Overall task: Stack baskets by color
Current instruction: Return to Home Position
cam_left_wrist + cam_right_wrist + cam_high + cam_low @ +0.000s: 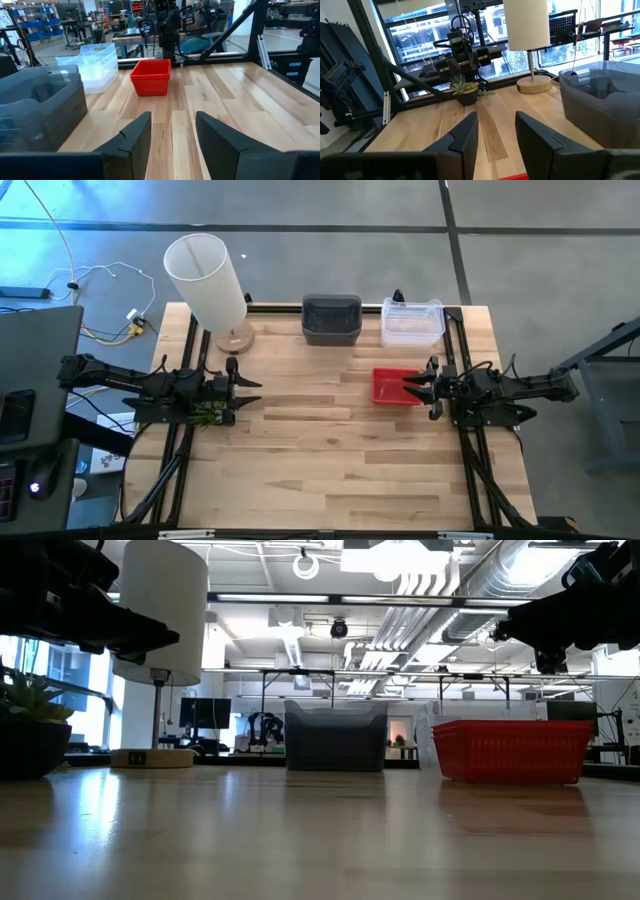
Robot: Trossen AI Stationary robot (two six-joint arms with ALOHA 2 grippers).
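A dark grey stack of baskets [331, 318] and a clear stack [411, 322] stand side by side at the table's far edge. A red mesh stack [392, 386] rests on its base right of centre, nearer to me. My right gripper [410, 387] hangs open and level over the red stack's right part, well above it, as the low view shows [512, 750]. My left gripper [250, 388] waits open at the table's left side, pointing level toward the red baskets [151, 77]. Nothing lies between either pair of fingers [135, 135] [465, 132].
A tall white lamp [205, 280] stands on its wooden foot at the far left corner. A small green plant [465, 90] in a dark pot sits under my left arm. The table's middle and near half [330, 470] are bare wood.
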